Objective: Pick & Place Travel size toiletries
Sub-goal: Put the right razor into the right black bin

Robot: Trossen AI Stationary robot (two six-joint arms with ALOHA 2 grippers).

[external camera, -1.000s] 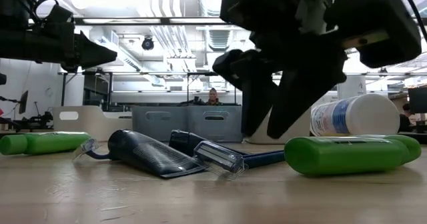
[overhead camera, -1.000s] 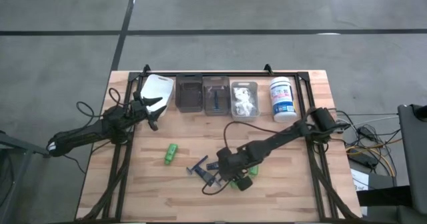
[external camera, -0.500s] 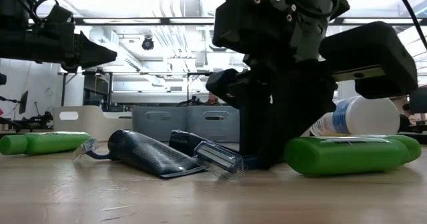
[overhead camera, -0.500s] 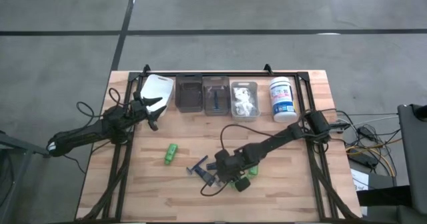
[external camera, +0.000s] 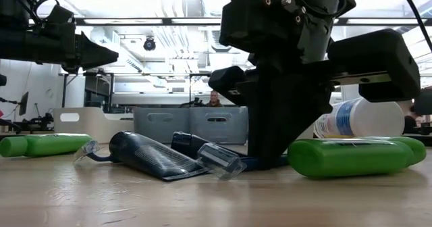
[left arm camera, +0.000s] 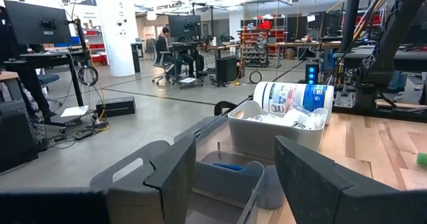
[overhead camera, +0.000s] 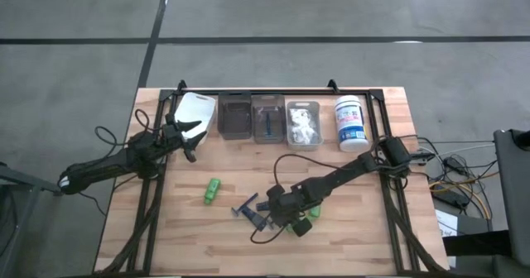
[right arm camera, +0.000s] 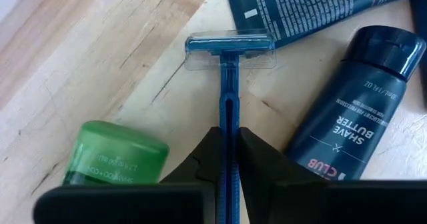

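Right gripper (right arm camera: pixel 229 159) down on the table (overhead camera: pixel 348 249) at front centre, fingers clenched on the handle of a blue razor (right arm camera: pixel 228 84). The razor runs straight out from between the fingertips toward 12 o'clock in the wrist view, its clear-capped head lying flat on the wood just ahead of the gripper. At 2 o'clock from the grip, just beside the handle, a dark tube (right arm camera: pixel 357 104) marked "shave butter"; at 1 o'clock past the razor head, a dark flat packet (right arm camera: pixel 313 7). At 9 o'clock of the fingers, close by, the base end of a green bottle (right arm camera: pixel 117 159). In the overhead view the gripper sits amid this cluster, with a second green bottle (overhead camera: pixel 213 190) alone at 9 o'clock from it, well apart. Low view: a razor head (external camera: pixel 220 161) tilted on the wood just left of the dark fingers, a green bottle lying on its side to the right. Left gripper (overhead camera: pixel 192 141) hangs open near the back left, by a white bin (overhead camera: pixel 197 109). Along the back edge stand a dark bin (overhead camera: pixel 234 118), a clear bin (overhead camera: pixel 267 119), a bin of packets (overhead camera: pixel 303 123) and a white tub (overhead camera: pixel 350 123).
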